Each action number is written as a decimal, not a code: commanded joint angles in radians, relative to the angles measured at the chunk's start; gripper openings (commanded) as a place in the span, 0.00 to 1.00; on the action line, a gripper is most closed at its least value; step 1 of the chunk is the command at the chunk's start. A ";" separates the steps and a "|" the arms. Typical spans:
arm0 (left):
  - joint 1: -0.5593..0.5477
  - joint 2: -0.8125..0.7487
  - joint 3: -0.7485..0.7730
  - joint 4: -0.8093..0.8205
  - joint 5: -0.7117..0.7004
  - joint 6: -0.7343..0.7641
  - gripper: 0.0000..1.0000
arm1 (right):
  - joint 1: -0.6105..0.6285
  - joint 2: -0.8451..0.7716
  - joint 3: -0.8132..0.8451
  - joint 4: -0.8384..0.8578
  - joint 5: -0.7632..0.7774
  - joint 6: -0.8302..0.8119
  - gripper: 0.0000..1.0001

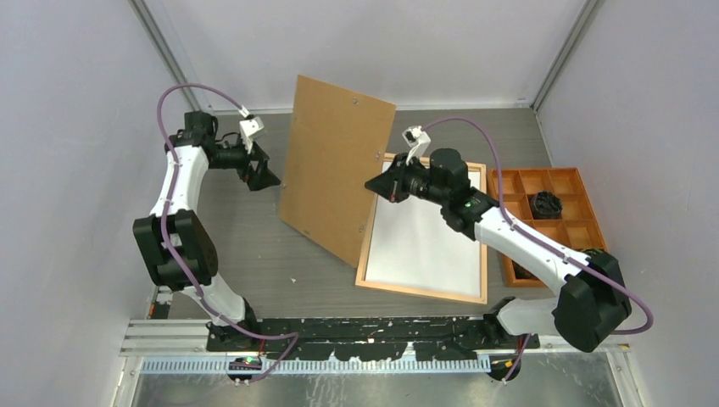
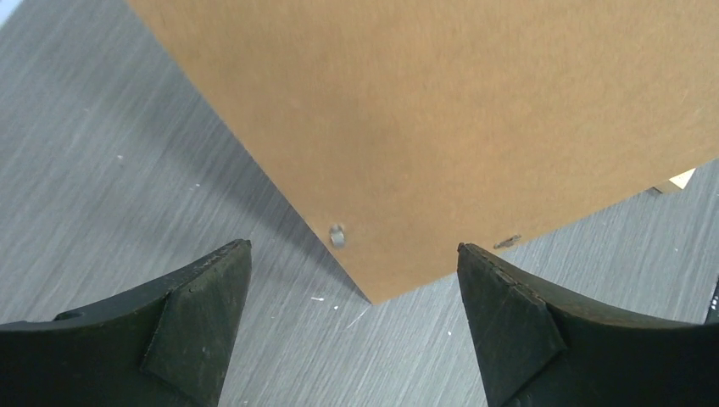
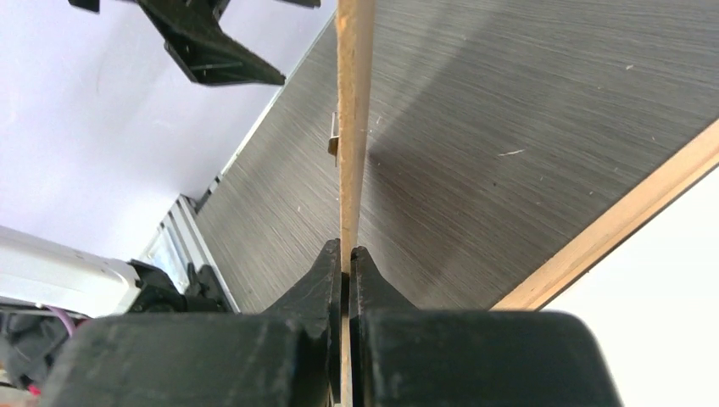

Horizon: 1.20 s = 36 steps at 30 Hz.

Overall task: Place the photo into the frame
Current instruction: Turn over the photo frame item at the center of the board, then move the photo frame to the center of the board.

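- The right gripper (image 3: 346, 251) is shut tight on the photo (image 3: 354, 102). It pinches the thin edge that faces it, and the board runs edge-on straight out from between the fingers.
- Just below and to the outer side of that hand, the frame (image 3: 610, 225) lies flat on the table (image 3: 509, 110). Its light-wood border is near the fingers and its pale centre is bare.
- The photo (image 1: 335, 165) stands raised and tilted, with its plain brown back up and towards the left arm. Its long axis runs from the far end of the table back towards the arm bases. Its near corner comes down at the left border of the frame (image 1: 421, 291); I cannot tell whether they touch.
- Across the board from the holding hand, the left gripper (image 1: 270, 180) stands wide and holds nothing, just off the photo's opposite long edge.
- In the left wrist view, a corner of the photo (image 2: 441, 110) shows ahead of the left gripper (image 2: 353, 247), between its two spread fingers and clear of both.
- The grey, grained table (image 1: 246, 246) lies bare below and behind the left hand.
- Past the right forearm, beyond the frame's outer edge, sits an orange compartment tray (image 1: 593, 208) with a black object (image 1: 547, 203) in one cell.
- Pale walls (image 1: 59, 127) enclose the table on the left, right and far sides.
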<state>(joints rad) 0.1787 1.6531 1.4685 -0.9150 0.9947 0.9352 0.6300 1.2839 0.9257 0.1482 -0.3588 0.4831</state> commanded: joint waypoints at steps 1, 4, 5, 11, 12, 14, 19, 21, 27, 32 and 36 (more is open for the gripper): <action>-0.007 0.048 0.064 -0.116 0.018 0.081 0.92 | -0.035 -0.054 0.034 0.099 -0.063 0.131 0.01; -0.008 0.071 0.075 -0.105 -0.010 0.068 0.90 | -0.106 -0.049 0.020 0.091 -0.095 0.243 0.01; -0.007 0.074 0.069 -0.092 -0.024 0.066 0.89 | -0.136 -0.051 0.021 0.078 -0.118 0.288 0.01; -0.046 0.069 -0.009 0.061 -0.144 -0.014 0.88 | -0.293 -0.162 0.055 -0.142 -0.231 0.373 0.01; -0.059 0.072 -0.014 0.085 -0.170 -0.041 0.87 | -0.314 -0.196 0.069 -0.219 -0.226 0.351 0.01; -0.086 0.081 -0.020 0.137 -0.202 -0.109 0.86 | -0.361 -0.274 0.084 -0.351 -0.195 0.320 0.01; -0.202 0.125 -0.026 0.248 -0.287 -0.284 0.84 | -0.446 -0.479 0.122 -0.622 -0.054 0.256 0.01; -0.267 0.156 -0.007 0.267 -0.314 -0.345 0.83 | -0.451 -0.551 0.126 -0.703 0.021 0.259 0.01; -0.457 0.345 0.154 0.263 -0.380 -0.543 0.81 | -0.451 -0.685 0.206 -0.964 0.167 0.247 0.01; -0.555 0.512 0.354 0.212 -0.352 -0.676 0.80 | -0.451 -0.771 0.275 -1.132 0.254 0.227 0.01; -0.602 0.591 0.444 0.207 -0.336 -0.735 0.80 | -0.449 -0.790 0.323 -1.206 0.277 0.211 0.01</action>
<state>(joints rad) -0.3985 2.2105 1.8183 -0.6937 0.6365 0.3161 0.1802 0.5129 1.1679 -1.0336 -0.1371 0.7151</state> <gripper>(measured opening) 0.801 0.042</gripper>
